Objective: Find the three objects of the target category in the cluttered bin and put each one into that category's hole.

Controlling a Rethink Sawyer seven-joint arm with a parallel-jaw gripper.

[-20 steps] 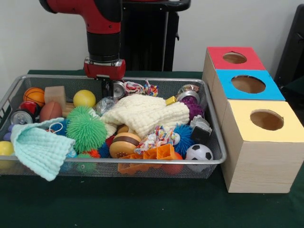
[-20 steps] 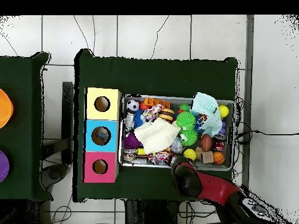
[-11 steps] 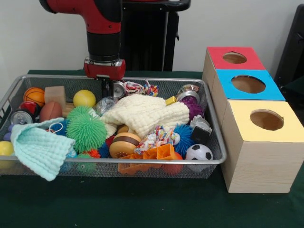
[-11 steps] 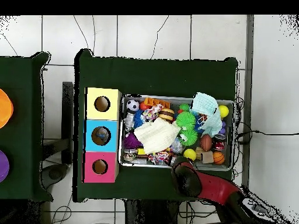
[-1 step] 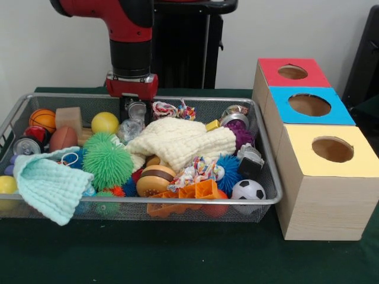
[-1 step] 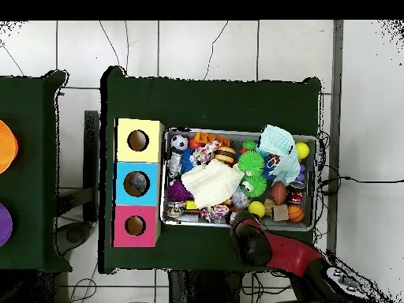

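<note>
Hand (image 5: pixel 137 110) reaches into wire bin (image 5: pixel 269 177), clamped on silver can (image 5: pixel 138 110), beside the cream cloth (image 5: pixel 180 142).

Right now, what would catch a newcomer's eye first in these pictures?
The wire bin heaped with toys, where a cream knitted cloth lies mid-pile beside a spiky green ball. Next to it stand three wooden boxes topped red, blue and yellow. The red arm's gripper hangs at the bin's back.
</note>
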